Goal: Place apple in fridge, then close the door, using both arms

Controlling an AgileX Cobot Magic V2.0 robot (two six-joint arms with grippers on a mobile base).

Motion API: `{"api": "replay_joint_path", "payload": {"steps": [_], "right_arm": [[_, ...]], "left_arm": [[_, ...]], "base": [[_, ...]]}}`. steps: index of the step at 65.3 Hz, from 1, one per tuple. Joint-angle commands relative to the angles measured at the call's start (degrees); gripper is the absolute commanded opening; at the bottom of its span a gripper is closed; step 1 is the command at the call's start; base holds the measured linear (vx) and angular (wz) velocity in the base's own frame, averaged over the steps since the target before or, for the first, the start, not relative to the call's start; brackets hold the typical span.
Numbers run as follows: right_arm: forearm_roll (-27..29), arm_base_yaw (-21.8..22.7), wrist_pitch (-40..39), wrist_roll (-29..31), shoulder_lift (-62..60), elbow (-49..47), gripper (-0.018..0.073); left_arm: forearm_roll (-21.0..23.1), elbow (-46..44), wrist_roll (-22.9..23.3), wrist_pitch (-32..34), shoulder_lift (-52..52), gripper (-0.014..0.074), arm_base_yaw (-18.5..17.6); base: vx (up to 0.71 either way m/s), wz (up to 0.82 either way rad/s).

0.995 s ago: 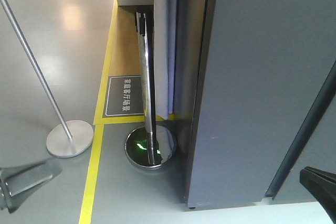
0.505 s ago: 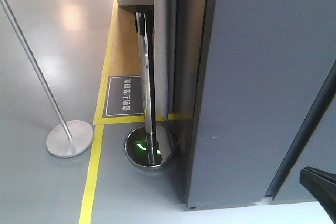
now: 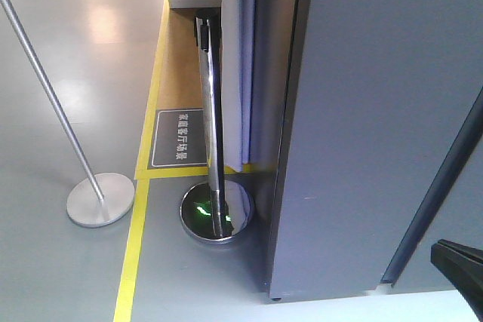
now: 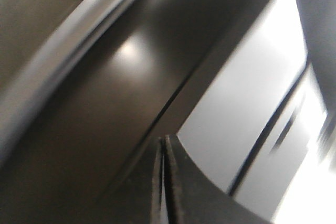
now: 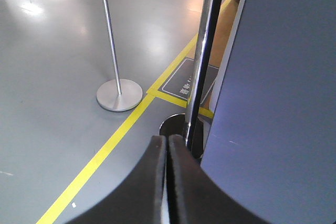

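Grey floor [image 3: 75, 73] with yellow tape is seen beside the fridge [image 3: 377, 111], which looks unchanged since a moment ago, both the left pincer [image 4: 164, 182] and right pincer [image 5: 168, 182] being pressed narrow and empty, while no apple is visible, presumably inside.

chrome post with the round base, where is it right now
In the front view the chrome post stands beside the fridge, its shiny round base on the grey floor, just right of the yellow floor line.

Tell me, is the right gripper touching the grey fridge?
Apart. In the right wrist view, the shut right gripper has grey floor between it and the fridge.
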State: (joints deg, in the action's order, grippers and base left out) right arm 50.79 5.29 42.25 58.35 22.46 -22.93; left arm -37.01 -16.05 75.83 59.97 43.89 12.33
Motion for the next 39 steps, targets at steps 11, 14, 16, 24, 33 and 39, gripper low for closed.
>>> {"api": "replay_joint_path", "payload": {"steps": [11, 14, 16, 24, 33, 39], "right_arm": [[2.47, 0.27, -1.96, 0.41, 0.44, -1.4, -0.0003], [2.47, 0.27, -1.96, 0.41, 0.44, -1.4, -0.0003], [2.47, 0.27, -1.96, 0.41, 0.44, -1.4, -0.0003], [2.47, 0.27, -1.96, 0.41, 0.44, -1.4, -0.0003], [2.47, 0.27, -1.82, 0.41, 0.44, -1.4, -0.0003], [2.47, 0.27, -1.82, 0.41, 0.44, -1.4, -0.0003]], "left_arm": [[6.12, 5.25, -34.34, 3.52, -0.4, -0.0008, -0.65], [9.06, 7.88, -35.96, 3.52, -0.4, -0.0008, -0.65], [10.86, 9.78, -36.51, 3.6, -0.44, -0.0008, -0.65], [13.42, 16.48, -39.03, 1.81, -2.89, -0.0008, -0.65], [9.41, 18.17, -41.25, -7.84, -8.03, -0.0008, -1.36], [9.35, 18.17, -41.11, -13.18, -10.82, -0.0008, -2.15]], "base": [[0.0, 0.0], [0.0, 0.0], [0.0, 0.0], [0.0, 0.0], [0.0, 0.0], [0.0, 0.0]]}}
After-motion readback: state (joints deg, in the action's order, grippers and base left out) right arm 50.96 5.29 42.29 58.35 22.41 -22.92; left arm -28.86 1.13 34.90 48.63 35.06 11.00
